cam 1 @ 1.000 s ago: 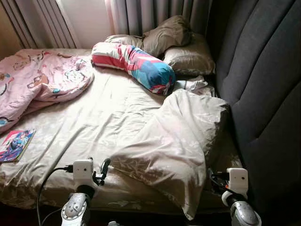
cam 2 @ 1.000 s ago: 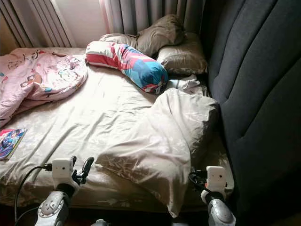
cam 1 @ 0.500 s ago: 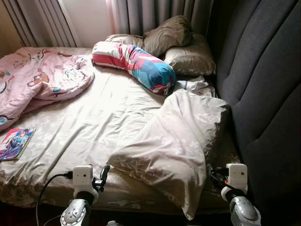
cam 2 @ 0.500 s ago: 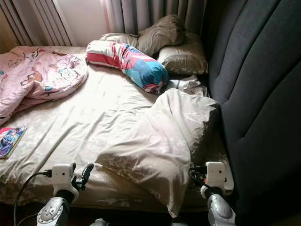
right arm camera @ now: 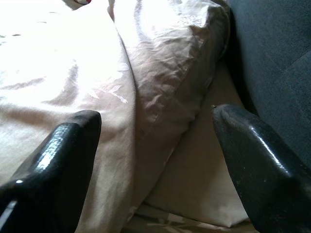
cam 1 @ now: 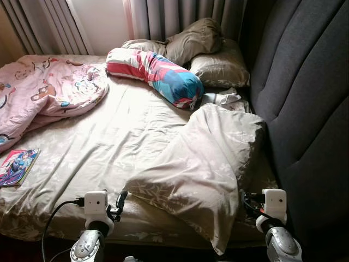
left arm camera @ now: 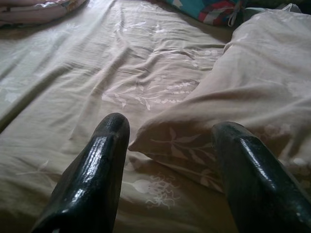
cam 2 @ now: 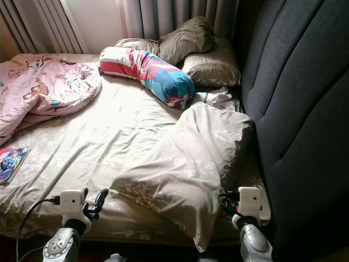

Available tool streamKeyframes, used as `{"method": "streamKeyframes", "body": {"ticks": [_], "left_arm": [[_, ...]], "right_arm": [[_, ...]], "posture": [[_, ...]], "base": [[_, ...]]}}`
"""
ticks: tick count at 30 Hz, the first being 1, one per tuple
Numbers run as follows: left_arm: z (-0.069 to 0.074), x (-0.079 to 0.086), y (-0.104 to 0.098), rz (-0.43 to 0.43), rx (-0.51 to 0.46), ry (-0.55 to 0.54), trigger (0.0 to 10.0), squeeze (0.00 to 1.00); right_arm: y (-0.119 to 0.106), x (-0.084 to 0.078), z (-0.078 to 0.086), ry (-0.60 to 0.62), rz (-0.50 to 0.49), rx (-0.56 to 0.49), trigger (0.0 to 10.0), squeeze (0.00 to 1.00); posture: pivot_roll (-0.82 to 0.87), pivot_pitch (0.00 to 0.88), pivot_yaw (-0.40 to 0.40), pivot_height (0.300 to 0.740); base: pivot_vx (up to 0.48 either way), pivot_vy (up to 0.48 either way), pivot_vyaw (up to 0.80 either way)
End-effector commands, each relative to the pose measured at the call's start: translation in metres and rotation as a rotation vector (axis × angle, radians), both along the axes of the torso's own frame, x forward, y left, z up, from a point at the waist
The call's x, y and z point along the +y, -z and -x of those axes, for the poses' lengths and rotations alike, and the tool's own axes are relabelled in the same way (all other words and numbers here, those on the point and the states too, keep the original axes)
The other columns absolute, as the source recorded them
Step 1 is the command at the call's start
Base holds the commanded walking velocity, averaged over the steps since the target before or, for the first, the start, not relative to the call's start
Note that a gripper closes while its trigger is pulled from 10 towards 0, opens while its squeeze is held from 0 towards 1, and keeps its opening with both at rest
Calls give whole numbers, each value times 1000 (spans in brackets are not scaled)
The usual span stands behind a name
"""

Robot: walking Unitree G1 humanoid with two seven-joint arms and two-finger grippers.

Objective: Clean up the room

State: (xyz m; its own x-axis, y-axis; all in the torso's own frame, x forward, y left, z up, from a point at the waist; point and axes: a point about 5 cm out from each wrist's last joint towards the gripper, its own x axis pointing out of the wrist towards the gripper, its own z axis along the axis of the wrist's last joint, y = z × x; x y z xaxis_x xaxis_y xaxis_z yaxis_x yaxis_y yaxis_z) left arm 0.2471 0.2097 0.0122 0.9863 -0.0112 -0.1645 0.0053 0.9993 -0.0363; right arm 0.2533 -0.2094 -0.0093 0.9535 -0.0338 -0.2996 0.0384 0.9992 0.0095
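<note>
Left hand (left arm camera: 167,145) spread, low at bed (cam 1: 98,147) edge | right hand (right arm camera: 155,145) spread beside headboard (cam 1: 311,109) | beige pillow (cam 1: 202,164) between them | book (cam 1: 18,166) left | striped bolster (cam 1: 155,73) beyond | pink blanket (cam 1: 43,93) far left

Dark padded headboard (cam 1: 305,93) beside grey curtains (cam 1: 180,16).

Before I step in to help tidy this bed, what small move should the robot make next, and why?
Probably ease both arms forward to the large beige floral pillow. It lies askew, overhanging the bed's near edge, between the open left claw and the open right claw, and neither touches it yet.
</note>
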Motion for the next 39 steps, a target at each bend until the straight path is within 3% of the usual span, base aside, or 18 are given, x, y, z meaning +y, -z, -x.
{"method": "streamKeyframes", "body": {"ticks": [1, 13, 39], "left_arm": [[-4, 2, -4, -2, -8, 4, 10000, 0], [-8, 4, -8, -9, -16, 19, 10000, 0], [-10, 3, -11, -6, -26, 26, 10000, 0]], "right_arm": [[3, 3, 1, -4, -8, 21, 10000, 0], [5, 10, 0, -17, -16, 31, 10000, 0], [6, 12, -3, -17, -9, 56, 10000, 0]], "posture": [[-108, 53, 18, 661], [-102, 46, 27, 661], [-95, 54, 31, 661]], "base": [[0, 0, 0], [0, 0, 0], [236, 0, 0]]}}
